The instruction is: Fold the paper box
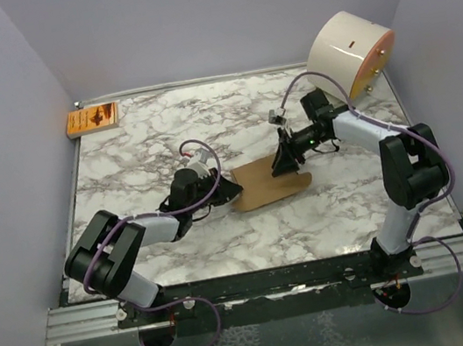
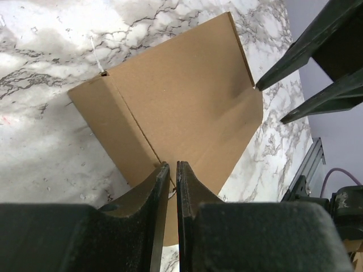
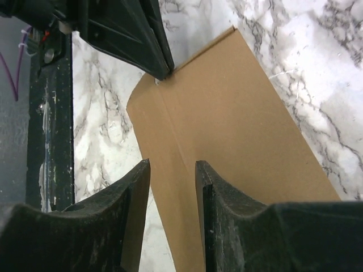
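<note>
One paper box (image 1: 269, 183) is lying as a flat brown sheet near the middle of the marble surface (image 1: 145, 134), between the two arms. In the left wrist view the paper box (image 2: 187, 107) is showing one clear crease that is splitting a narrow side panel from a wider one, with a notch cut into the far edge. The right wrist view is showing the same sheet (image 3: 227, 130) with another, fainter crease running toward the camera.

Two grippers are working at it, one from each side. The left gripper (image 1: 233, 192) is sitting at the sheet's left end; its fingers (image 2: 159, 187) are squeezed almost together, leaving only a sliver between them, and are pinching the cardboard edge where the crease is ending. From the right wrist, the tip of that gripper (image 3: 164, 68) is meeting the sheet's far corner.

The right gripper (image 1: 283, 164) is hovering over the right end with its jaws parted by a moderate gap, holding nothing; cardboard is showing through the gap (image 3: 173, 167), and I cannot tell whether the fingertips are touching it.

Farther out, one small orange packet (image 1: 92, 119) is resting at the far left corner, and one big white cylinder (image 1: 351, 53) is standing at the far right corner, both well apart from the sheet
</note>
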You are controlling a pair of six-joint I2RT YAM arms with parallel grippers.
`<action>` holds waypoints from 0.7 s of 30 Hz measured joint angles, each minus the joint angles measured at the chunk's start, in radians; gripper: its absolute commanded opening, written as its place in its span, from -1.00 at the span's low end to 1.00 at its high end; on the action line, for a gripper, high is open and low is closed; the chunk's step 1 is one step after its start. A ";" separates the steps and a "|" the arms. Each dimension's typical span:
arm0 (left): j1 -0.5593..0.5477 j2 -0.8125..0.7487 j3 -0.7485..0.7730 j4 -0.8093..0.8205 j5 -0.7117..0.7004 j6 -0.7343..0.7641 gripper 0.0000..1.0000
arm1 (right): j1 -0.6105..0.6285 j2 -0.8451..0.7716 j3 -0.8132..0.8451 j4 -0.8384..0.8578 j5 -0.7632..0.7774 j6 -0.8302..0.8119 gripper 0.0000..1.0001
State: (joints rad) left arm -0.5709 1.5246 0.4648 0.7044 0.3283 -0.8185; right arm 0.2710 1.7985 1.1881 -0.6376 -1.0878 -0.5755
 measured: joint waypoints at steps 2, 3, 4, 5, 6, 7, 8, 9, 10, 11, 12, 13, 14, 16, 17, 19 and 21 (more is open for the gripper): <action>0.000 0.010 0.001 0.006 0.000 0.003 -0.69 | -0.012 -0.028 -0.001 0.003 -0.017 0.002 -0.18; 0.000 0.010 0.002 0.006 -0.001 0.005 -0.68 | -0.021 -0.038 -0.003 0.006 -0.022 0.004 -0.15; 0.000 0.010 0.002 0.007 -0.001 0.007 -0.67 | -0.038 -0.050 -0.011 0.017 -0.024 0.012 -0.10; 0.000 0.010 0.002 0.007 -0.001 0.008 -0.65 | -0.053 -0.058 -0.018 0.023 -0.024 0.019 -0.04; 0.000 0.006 0.002 0.006 -0.003 0.011 -0.63 | -0.069 -0.064 -0.028 0.036 -0.023 0.032 0.02; 0.000 -0.001 0.002 0.005 -0.006 0.015 -0.61 | -0.085 -0.068 -0.037 0.047 -0.020 0.042 0.08; 0.000 -0.015 -0.002 0.004 -0.014 0.021 -0.53 | -0.103 -0.072 -0.052 0.066 -0.011 0.058 0.15; 0.000 -0.033 -0.006 0.003 -0.023 0.026 -0.44 | -0.118 -0.076 -0.069 0.084 0.002 0.076 0.20; 0.000 -0.057 -0.013 0.003 -0.032 0.031 -0.36 | -0.130 -0.079 -0.082 0.098 0.014 0.089 0.23; 0.000 -0.092 -0.023 0.002 -0.046 0.039 -0.24 | -0.138 -0.082 -0.093 0.111 0.028 0.099 0.26; 0.000 -0.129 -0.034 0.001 -0.066 0.048 -0.12 | -0.147 -0.082 -0.106 0.126 0.047 0.116 0.26; 0.000 -0.163 -0.045 -0.001 -0.085 0.053 0.02 | -0.149 -0.082 -0.113 0.138 0.060 0.127 0.26; 0.000 -0.200 -0.058 0.000 -0.107 0.062 0.15 | -0.149 -0.082 -0.118 0.146 0.075 0.137 0.26; 0.000 -0.271 -0.092 0.002 -0.156 0.071 0.35 | -0.148 -0.080 -0.121 0.161 0.097 0.161 0.25; 0.000 -0.293 -0.108 0.003 -0.175 0.071 0.38 | -0.148 -0.078 -0.120 0.168 0.104 0.169 0.25; 0.002 -0.325 -0.144 0.003 -0.212 0.071 0.43 | -0.148 -0.066 -0.118 0.176 0.114 0.182 0.23; 0.008 -0.340 -0.179 0.005 -0.233 0.067 0.45 | -0.149 -0.048 -0.117 0.185 0.123 0.199 0.21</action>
State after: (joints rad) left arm -0.5629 1.1851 0.2863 0.7094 0.0948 -0.7517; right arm 0.1223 1.7504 1.0706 -0.4522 -0.9649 -0.3767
